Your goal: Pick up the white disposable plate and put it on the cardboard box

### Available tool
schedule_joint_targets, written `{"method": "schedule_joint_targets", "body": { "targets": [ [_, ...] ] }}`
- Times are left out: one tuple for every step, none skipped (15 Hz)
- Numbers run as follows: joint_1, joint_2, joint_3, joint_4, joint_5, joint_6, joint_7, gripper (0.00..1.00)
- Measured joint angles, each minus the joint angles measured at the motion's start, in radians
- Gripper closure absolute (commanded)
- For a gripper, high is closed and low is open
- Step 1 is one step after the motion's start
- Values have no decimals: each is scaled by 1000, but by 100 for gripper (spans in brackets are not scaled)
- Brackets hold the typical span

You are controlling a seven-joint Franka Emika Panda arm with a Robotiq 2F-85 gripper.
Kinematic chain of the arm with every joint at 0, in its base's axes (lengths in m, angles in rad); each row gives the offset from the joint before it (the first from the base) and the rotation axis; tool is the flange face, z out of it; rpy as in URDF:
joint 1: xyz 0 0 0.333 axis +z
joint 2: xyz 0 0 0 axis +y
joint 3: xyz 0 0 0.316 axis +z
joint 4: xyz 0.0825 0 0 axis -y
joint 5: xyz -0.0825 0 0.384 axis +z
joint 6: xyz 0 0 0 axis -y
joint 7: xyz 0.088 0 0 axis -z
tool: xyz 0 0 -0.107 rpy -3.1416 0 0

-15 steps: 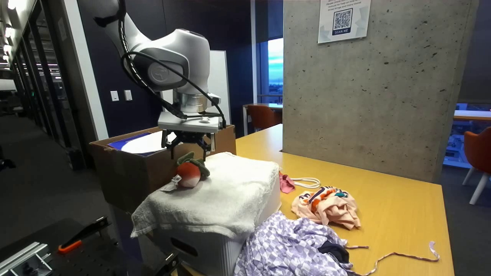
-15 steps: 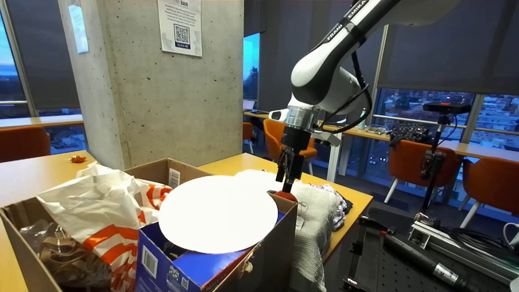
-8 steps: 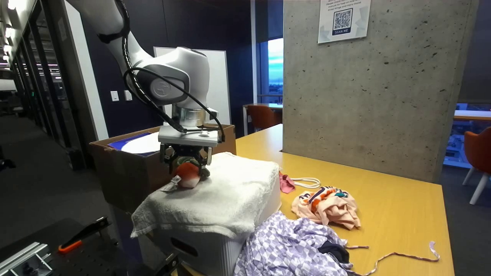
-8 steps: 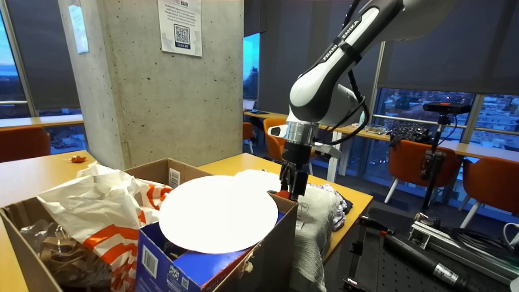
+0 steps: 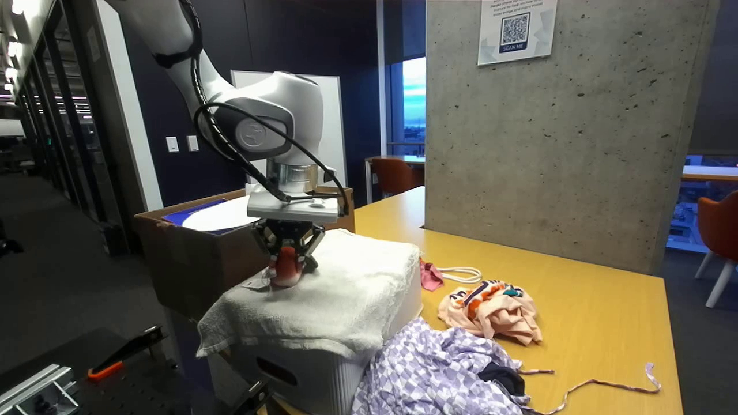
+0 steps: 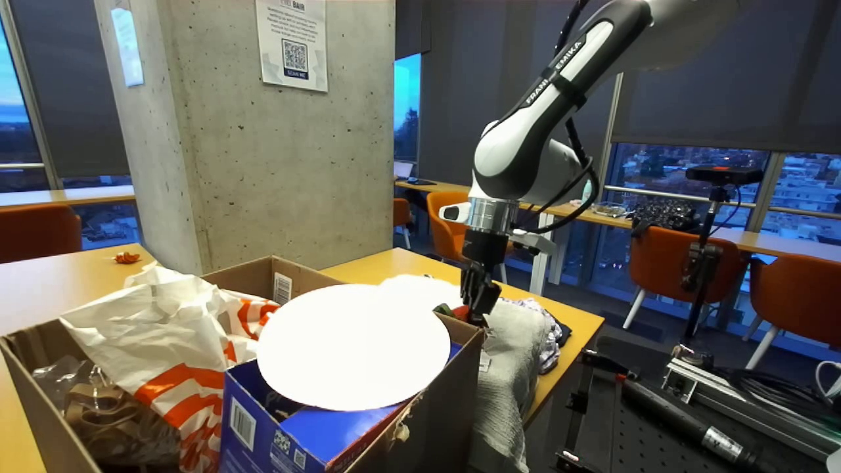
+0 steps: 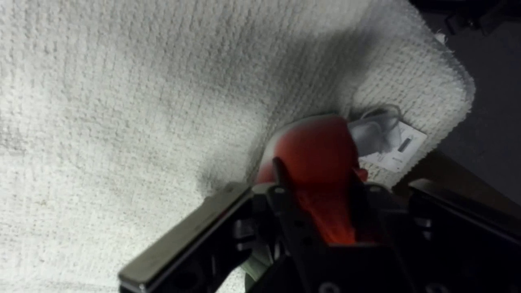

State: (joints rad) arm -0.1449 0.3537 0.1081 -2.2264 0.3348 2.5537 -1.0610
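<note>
Two fingers (image 7: 288, 213) of the gripper (image 5: 289, 264) clamp one red toy (image 7: 317, 146) on one towel (image 5: 340, 294); beyond, at left in an exterior view, one white plate (image 5: 214, 215) lies broad side up over one blue carton (image 6: 341, 427) inside one cardboard box (image 5: 184, 265), its outline longest left to right.

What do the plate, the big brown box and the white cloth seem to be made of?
The plate: paper or plastic, perhaps; glare hides its finish.
The brown box: dull cardboard, judging by its colour and torn rim.
The white cloth: matte, soft-looking woven or knitted fabric, maybe cotton; rows of bumps show close up.
</note>
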Motion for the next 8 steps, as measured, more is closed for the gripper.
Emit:
{"method": "schedule_joint_targets", "body": {
  "targets": [
    [0, 0, -5, 1, -20, 1, 3, 100],
    [0, -1, -12, 3, -43, 2, 9, 99],
    [0, -3, -23, 6, -75, 7, 18, 97],
    [0, -4, -35, 8, -110, 20, 32, 99],
    [0, -5, -49, 12, -141, 33, 48, 97],
    [-1, -6, -64, 20, -167, 44, 62, 97],
    [-3, -6, -79, 31, -190, 55, 75, 97],
    [-6, -7, -91, 47, -206, 63, 89, 97]
  ]
}}
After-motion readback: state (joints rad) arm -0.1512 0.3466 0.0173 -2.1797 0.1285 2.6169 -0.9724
